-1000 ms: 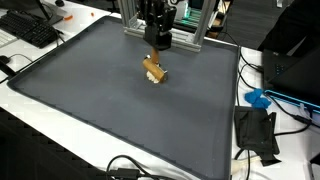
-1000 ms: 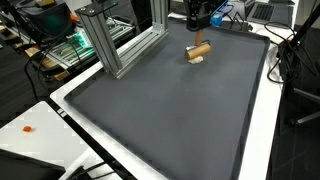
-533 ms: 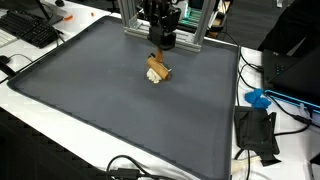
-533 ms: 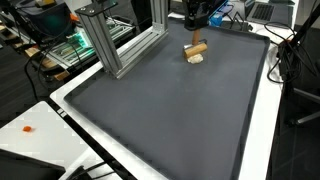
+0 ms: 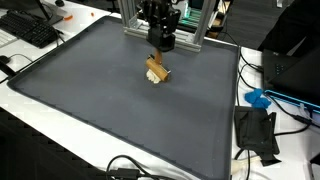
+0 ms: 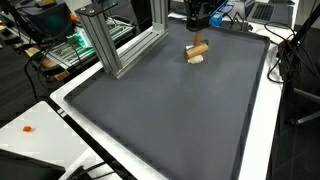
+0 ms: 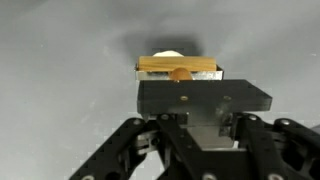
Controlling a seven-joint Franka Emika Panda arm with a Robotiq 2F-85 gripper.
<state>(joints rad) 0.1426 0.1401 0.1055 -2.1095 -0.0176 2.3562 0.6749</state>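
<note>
Gripper [image 5: 163,45] is holding the wooden block [image 5: 156,70] at the mat's [image 5: 90,110] far end, its jaws closed on it. I'd keep hold of the block and go slow, since the block looks tilted.

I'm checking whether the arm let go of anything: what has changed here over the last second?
The gripper barely moved and still holds the wooden block. The block seems to have shifted slightly over the grey mat. The fingers had hold of it before too. The mat and the metal frame stayed as they were.
</note>
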